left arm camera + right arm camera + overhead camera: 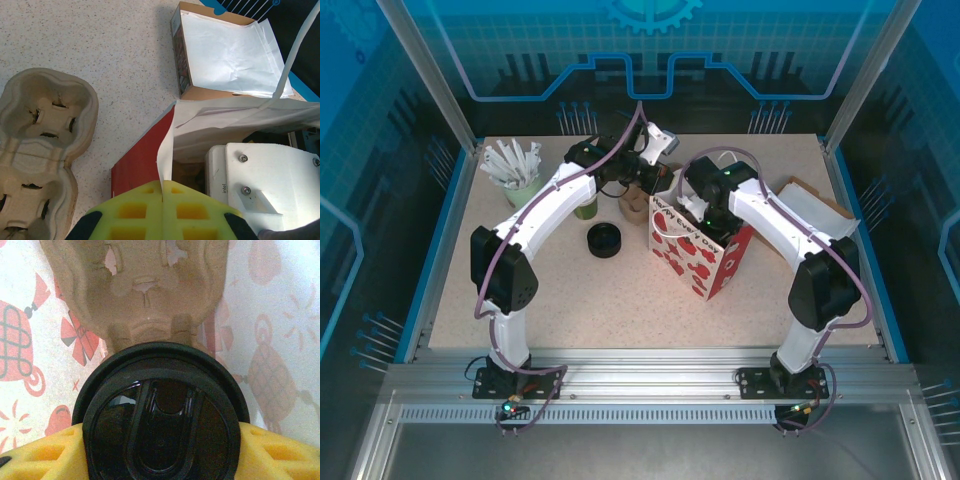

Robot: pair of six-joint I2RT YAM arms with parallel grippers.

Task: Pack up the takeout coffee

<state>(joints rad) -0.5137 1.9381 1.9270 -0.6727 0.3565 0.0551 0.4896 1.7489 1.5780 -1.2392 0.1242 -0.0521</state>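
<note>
Right wrist view: the right gripper, with yellow fingers on both sides of the black lid, grasps the coffee inside the bag. Just beyond the cup, between the patterned walls, lies a pulp carrier. Left wrist view: the left gripper is clenched on the bag's white rim. Farther off on the table are spare carriers at left and a box of white paper behind the bag.

In bag, takeout coffee before carrier
</note>
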